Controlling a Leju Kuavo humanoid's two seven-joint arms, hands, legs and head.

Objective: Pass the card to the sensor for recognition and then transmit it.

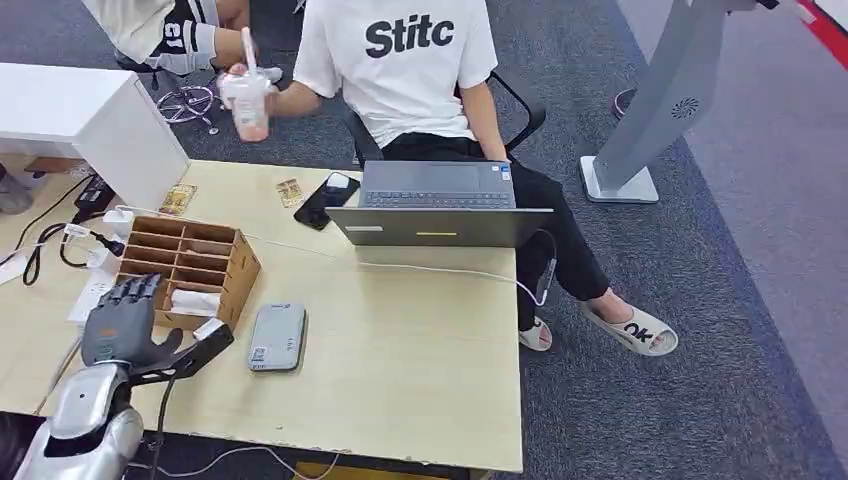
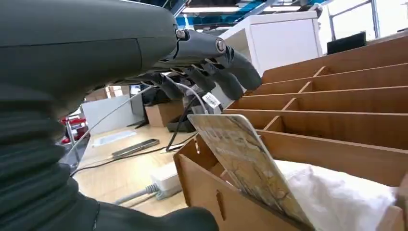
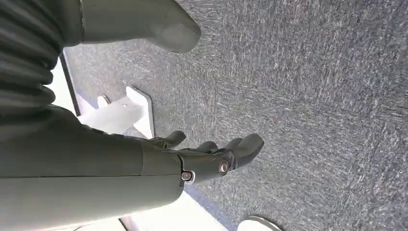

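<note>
Wide pale wooden counter (image 1: pixel 400 370), with a seated person (image 1: pixel 400 70) in a white printed T-shirt at its far edge holding a pink drink cup (image 1: pixel 248 100). Grey carpet (image 1: pixel 720 300) to the right, a grey stand base (image 1: pixel 620 180) on it. Open grey laptop (image 1: pixel 440 205) at the far side of the counter, a black phone (image 1: pixel 325 200) just beside it, a white cable running off toward the counter's right edge. Wooden organiser box (image 1: pixel 195 262) with several slots on the left part of the counter, white cloth-like stuff in the nearest slot. Silver left arm in from below, left hand (image 1: pixel 125 325) just beside the near end of the box, fingers (image 2: pixel 226 72) spread and reaching over the slots, thumb out toward the right. Grey card sensor (image 1: pixel 277 337) flat on the counter, just right of the hand and apart from the box. Card (image 2: pixel 250 166), patterned beige, leaning tilted in the nearest slot against the front wall, beneath the fingers; contact hard to judge from the wrist view, apparently nothing held. Two further small cards (image 1: pixel 180 198) lying flat near the far left edge. Right hand (image 3: pixel 211 156) hanging over carpet, fingers loosely apart, holding nothing.
</note>
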